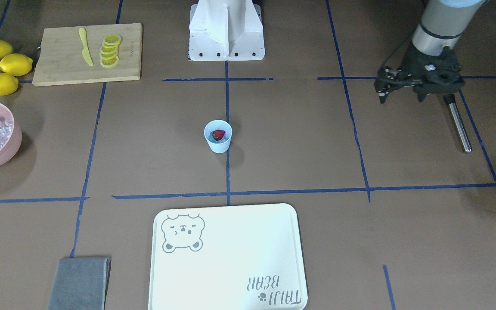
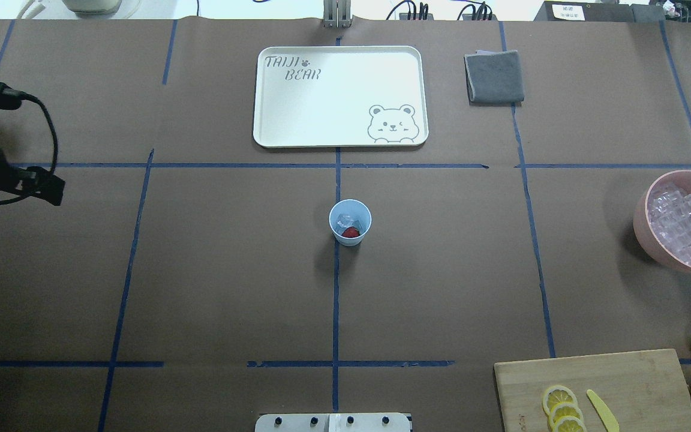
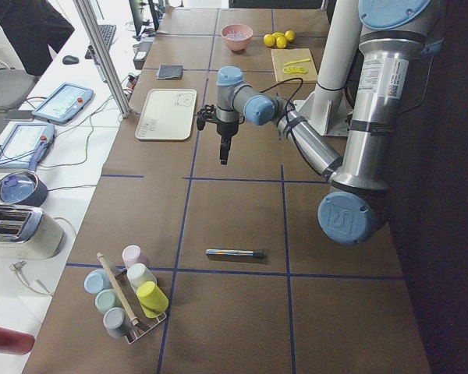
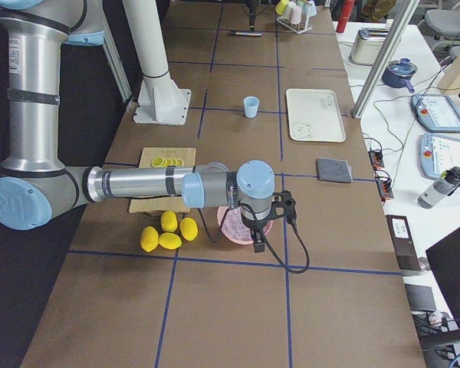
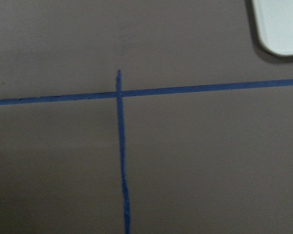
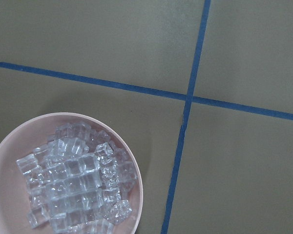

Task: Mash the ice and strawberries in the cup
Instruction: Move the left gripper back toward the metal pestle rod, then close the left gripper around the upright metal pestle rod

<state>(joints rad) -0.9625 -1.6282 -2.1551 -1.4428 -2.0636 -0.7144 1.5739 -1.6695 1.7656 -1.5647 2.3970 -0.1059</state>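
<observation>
Only legible writing: "TAIJI BEAR" printed on the cream tray [image 2: 333, 102] with a cartoon bear face in the opposite corner; it reads upside down in the front-facing view. The cutting board [image 1: 63, 64] has a small stamp near one edge, too small to read. The light-blue cup [image 1: 218, 146] stands upright at the middle of the table [image 2: 201, 270], on a blue tape line, well apart from both arms. The strawberry [image 1: 218, 135] sits inside it, with ice [image 2: 344, 219] beside it, partly hidden by the cup wall. The left gripper [image 3: 224, 158] hangs pointing down above the table and is cut off by the frame edge in the overhead view. Its fingers are parted. A metal rod [image 1: 459, 125] lies flat on the table near it. The right gripper [image 4: 256, 234] hovers over the pink bowl [image 2: 651, 240], its fingers wide open. The bowl holds a heap of clear cubes [image 6: 73, 185] and is cropped in the wrist and front-facing views. Lemon slices [image 1: 110, 51] and a yellow knife [image 1: 85, 49] lie on the board, with whole lemons [image 1: 15, 64] just beside it. A grey cloth [image 2: 494, 77] lies near the tray.
</observation>
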